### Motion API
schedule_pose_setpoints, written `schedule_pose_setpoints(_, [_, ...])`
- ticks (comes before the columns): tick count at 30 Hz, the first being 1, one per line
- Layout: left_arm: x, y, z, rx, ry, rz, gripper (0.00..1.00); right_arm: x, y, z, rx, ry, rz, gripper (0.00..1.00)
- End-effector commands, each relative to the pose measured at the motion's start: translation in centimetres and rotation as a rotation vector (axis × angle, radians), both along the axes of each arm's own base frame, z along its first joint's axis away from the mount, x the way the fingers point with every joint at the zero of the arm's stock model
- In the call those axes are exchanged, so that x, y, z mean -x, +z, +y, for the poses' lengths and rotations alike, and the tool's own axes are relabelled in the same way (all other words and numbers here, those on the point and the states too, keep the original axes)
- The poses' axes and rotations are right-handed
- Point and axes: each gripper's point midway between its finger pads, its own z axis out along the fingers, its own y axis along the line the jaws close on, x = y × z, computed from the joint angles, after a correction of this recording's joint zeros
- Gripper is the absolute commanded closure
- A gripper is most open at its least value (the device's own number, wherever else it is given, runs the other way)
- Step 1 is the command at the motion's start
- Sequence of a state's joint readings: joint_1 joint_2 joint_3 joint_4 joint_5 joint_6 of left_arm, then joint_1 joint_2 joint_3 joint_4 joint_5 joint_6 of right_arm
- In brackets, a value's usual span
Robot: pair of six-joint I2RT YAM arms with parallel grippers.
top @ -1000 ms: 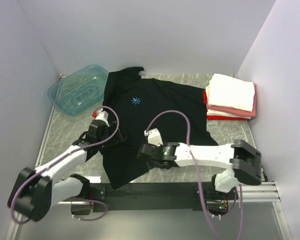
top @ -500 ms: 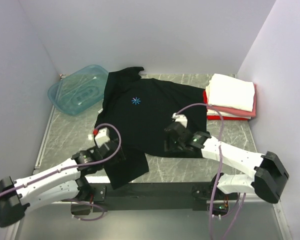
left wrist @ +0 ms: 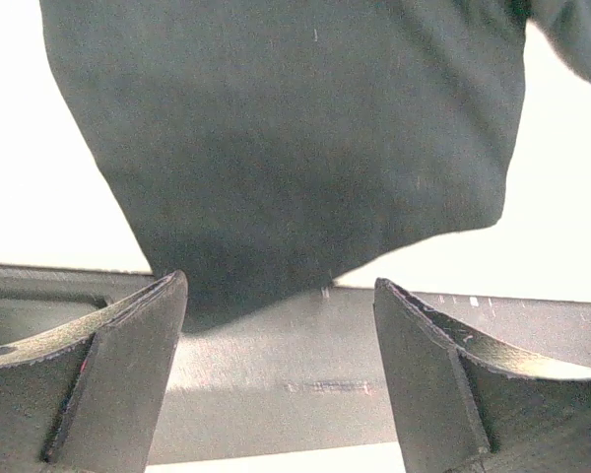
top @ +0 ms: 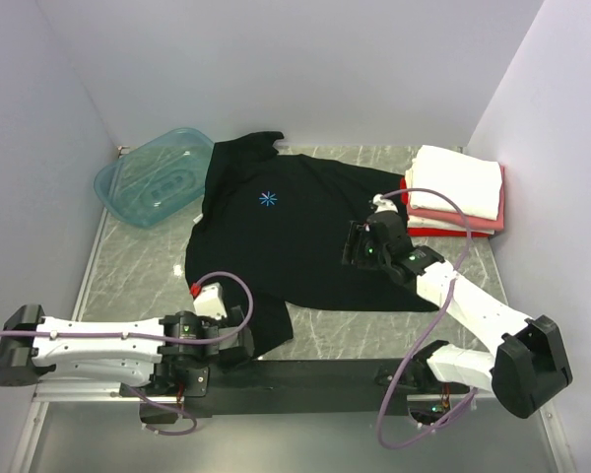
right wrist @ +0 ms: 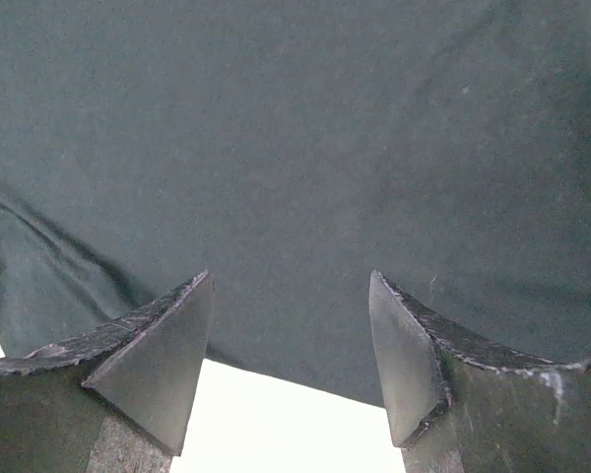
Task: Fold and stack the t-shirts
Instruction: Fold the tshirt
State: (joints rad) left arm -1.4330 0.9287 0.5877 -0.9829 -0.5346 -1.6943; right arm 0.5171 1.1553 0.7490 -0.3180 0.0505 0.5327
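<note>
One black t-shirt (top: 295, 236) is laid out flat on the table (top: 128, 266), in the middle of the top view. Its neck is pointed to the left of the frame. Its bottom edge is turned to the right side of the frame. Its long way is run from left to right, leaning a bit. One small blue star mark (top: 268, 200) is seen on its chest.

Three folded shirts are piled at the upper right: a white one (top: 458, 182) on top, a pink one (top: 453, 216) under it, and a red one (top: 443, 231) at the bottom. One teal tub (top: 153, 177) is seen at the upper left, just beside the black shirt.

Two grippers are seen. The left gripper (top: 244, 337) is held low at the lower left corner of the black shirt, with its jaws spread wide and nothing pinched. The right gripper (top: 351, 248) is held over the right side of the black shirt, with its jaws spread too and nothing pinched.
</note>
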Motion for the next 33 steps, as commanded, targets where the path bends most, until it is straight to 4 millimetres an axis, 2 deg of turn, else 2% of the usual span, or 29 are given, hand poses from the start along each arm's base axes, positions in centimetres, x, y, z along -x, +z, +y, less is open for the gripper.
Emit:
schedule_pose_setpoints(1, [1.9, -0.6, -0.1, 0.049, 0.033, 0.09, 0.18, -1.0, 0.4, -0.2, -0.033, 0.016, -0.047, 0.29])
schedule_pose_setpoints(9, [3.6, -2.9, 0.2, 0.186, 0.042, 0.178, 0.25, -0.9, -0.3, -1.3, -0.043, 0.009, -0.033, 0.29])
schedule_pose_setpoints(16, [3.9, -3.4, 0.8, 0.08, 0.024, 0.194, 0.25, -1.0, -0.6, -1.3, -0.043, 0.006, -0.025, 0.29])
schedule_pose_setpoints(22, [4.9, -4.7, 1.9, -0.006, 0.009, 0.243, 0.27, -0.8, -0.8, -1.6, -0.041, 0.001, -0.026, 0.29])
schedule_pose_setpoints(25, [5.0, -5.1, 1.7, -0.006, -0.002, 0.247, 0.32, -0.8, -0.9, -1.6, -0.041, -0.002, -0.024, 0.29])
schedule_pose_setpoints(33, [5.5, -6.6, 1.9, -0.065, -0.032, 0.274, 0.54, -0.7, -0.8, -1.8, -0.045, -0.003, -0.031, 0.29])
